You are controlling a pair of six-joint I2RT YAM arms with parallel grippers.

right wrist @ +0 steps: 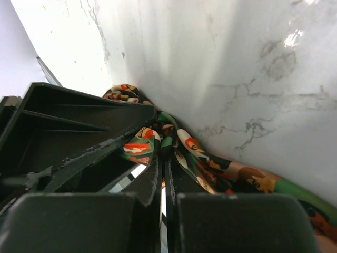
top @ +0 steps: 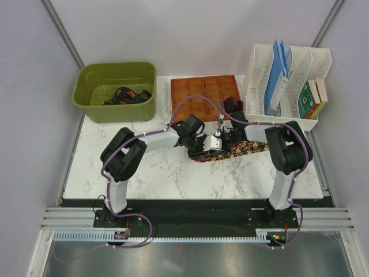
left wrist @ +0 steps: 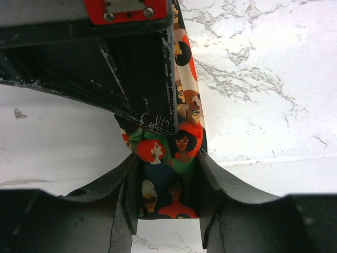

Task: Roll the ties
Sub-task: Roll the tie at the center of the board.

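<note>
One speckled tie [top: 248,148], red, green and orange on black, lies across the marble table [top: 173,179] at centre right. Both grippers meet at its left end. My left gripper [top: 202,149] straddles the tie end, and its jaws press the fabric [left wrist: 181,142] from both sides [left wrist: 168,163]. My right gripper [top: 222,141] is nearly closed, pinching bunched folds of the tie [right wrist: 210,168] at its tips [right wrist: 164,158]. Darker ties [top: 124,95] lie in a green bin.
The green bin [top: 92,104] stands at the back left. An orange compartment tray [top: 199,92] is at back centre, with a dark roll [top: 232,104] at its right edge. A white file organiser [top: 256,75] with books is at back right. The right gripper's black housing [left wrist: 142,79] looms close above my left fingers.
</note>
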